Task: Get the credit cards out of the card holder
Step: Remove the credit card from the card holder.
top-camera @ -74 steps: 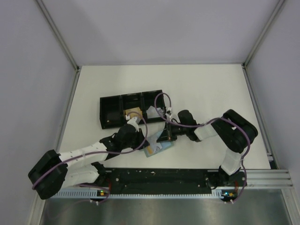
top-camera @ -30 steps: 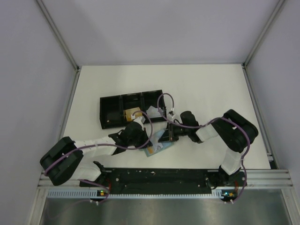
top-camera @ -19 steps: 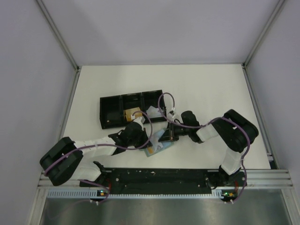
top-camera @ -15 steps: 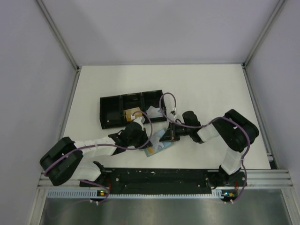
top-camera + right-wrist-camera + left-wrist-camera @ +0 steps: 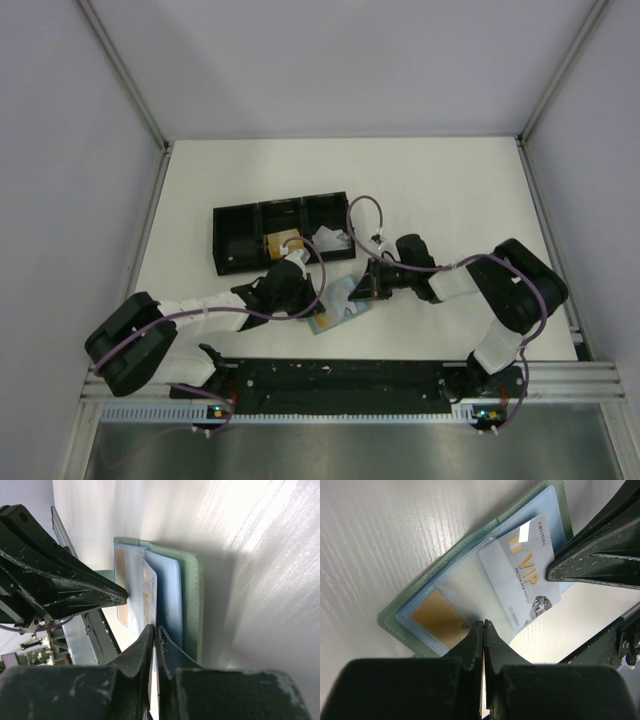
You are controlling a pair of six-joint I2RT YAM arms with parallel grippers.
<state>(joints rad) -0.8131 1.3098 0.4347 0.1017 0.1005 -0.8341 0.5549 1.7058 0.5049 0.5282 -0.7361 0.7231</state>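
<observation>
White tabletop (image 5: 450, 200): closed left end effector (image 5: 484, 625) pins card holder (image 5: 420, 587); right end effector (image 5: 152, 630) grips partly-out silver card (image 5: 520, 580); gold card (image 5: 437, 620) still pocketed.

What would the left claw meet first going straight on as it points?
The left claw probably meets the card holder, at its clear sleeve between the gold card and silver card; depth unclear.

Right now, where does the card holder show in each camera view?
Top external: card holder low centre, just left of the right hand.
Left wrist: fills the centre, lying open on a diagonal.
Right wrist: centre, seen at a low angle, green cover to the right.
Shared landmark: the right hand, shut on the silver card.
</observation>
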